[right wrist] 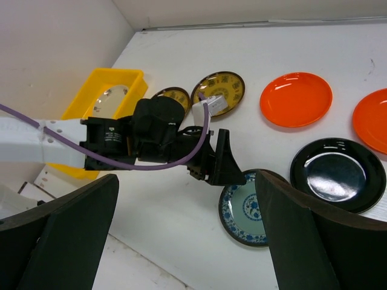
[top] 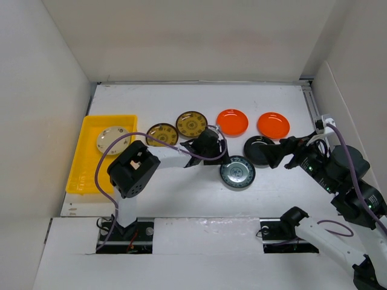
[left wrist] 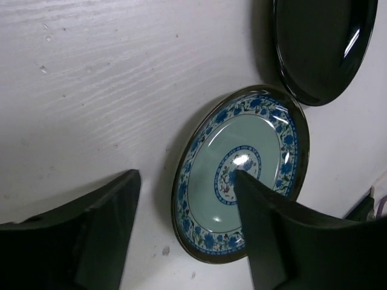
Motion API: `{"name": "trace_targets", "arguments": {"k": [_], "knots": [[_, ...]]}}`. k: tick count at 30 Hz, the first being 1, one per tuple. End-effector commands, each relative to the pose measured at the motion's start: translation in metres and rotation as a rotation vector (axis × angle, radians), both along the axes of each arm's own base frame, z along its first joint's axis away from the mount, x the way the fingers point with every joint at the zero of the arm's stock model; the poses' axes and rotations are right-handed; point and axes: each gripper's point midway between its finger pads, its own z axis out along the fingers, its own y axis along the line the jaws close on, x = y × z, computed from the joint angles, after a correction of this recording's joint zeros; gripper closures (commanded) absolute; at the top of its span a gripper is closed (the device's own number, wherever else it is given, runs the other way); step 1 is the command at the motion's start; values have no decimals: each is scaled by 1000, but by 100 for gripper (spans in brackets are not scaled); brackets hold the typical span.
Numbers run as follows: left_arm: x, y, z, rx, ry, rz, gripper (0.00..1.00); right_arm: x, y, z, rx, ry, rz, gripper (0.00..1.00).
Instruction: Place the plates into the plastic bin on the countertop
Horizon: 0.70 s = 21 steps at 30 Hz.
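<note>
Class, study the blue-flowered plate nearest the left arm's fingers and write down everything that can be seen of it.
The patterned plate is round, shallow and glossy, like glazed ceramic. It has a pale teal well, a blue flower band around the rim, a small blue medallion at the centre and a dark outer edge. It lies flat, face up, on the white countertop, close beside the black plate. The closing left gripper straddles its edge, and one of its fingers overlaps the plate. Whether they touch cannot be told.

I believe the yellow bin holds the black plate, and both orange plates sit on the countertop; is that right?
Not quite: the top external view shows the cream floral plate in the yellow bin; the black plate lies on the countertop.
</note>
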Motion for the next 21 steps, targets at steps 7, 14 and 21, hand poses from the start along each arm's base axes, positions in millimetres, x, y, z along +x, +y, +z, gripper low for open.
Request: {"name": "trace_targets", "arguments": {"k": [7, 14, 21], "knots": [[-8, 1, -27, 33, 52, -15, 79, -1, -3, 11, 25, -28, -13, 0], [9, 41, 7, 149, -16, 86, 100, 0, -2, 10, 26, -29, -13, 0], [87, 170, 107, 72, -116, 488, 100, 3, 4, 12, 43, -35, 5, 0]]}}
